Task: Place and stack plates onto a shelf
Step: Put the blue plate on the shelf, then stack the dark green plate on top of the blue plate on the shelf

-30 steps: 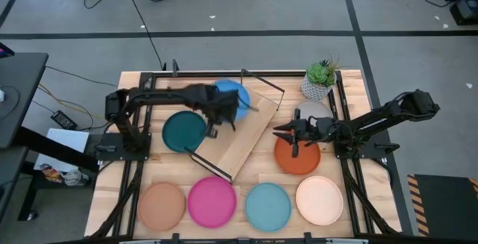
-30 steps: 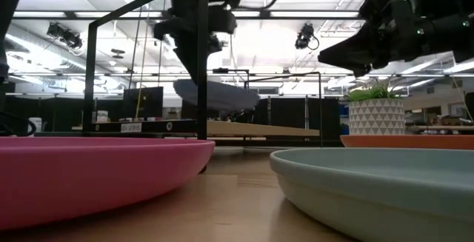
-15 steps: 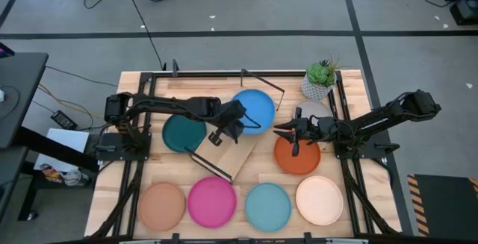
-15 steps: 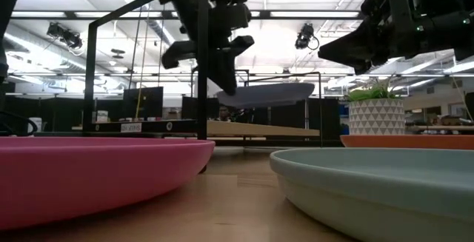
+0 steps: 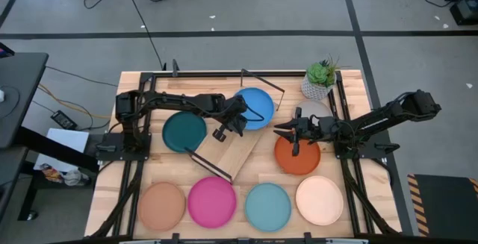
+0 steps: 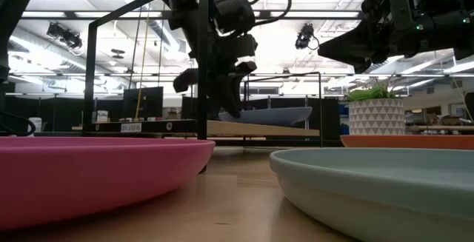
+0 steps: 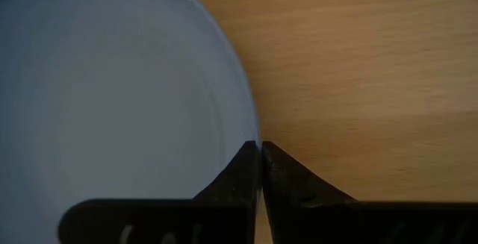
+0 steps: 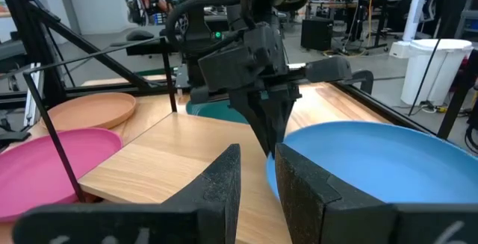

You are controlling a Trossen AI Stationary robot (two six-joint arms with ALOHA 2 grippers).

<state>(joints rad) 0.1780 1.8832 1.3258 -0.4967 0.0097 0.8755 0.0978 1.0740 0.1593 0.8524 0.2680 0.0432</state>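
One thin rim is all we hold: the left end effector [image 5: 237,119] is pinched tight on the edge of the blue plate [image 5: 255,108], which sits low over the far end of the shelf [image 5: 237,145], whether touching the plank we cannot tell. We judge the plate light and stiff but slick (plain plastic), so a grip at the lip lets it tilt or slide; the rim is still the only place to hold. The right end effector [image 5: 293,133] hovers over the orange plate [image 5: 297,157], fingers slightly apart and empty. Other plates lie on the tabletop [image 5: 351,192].
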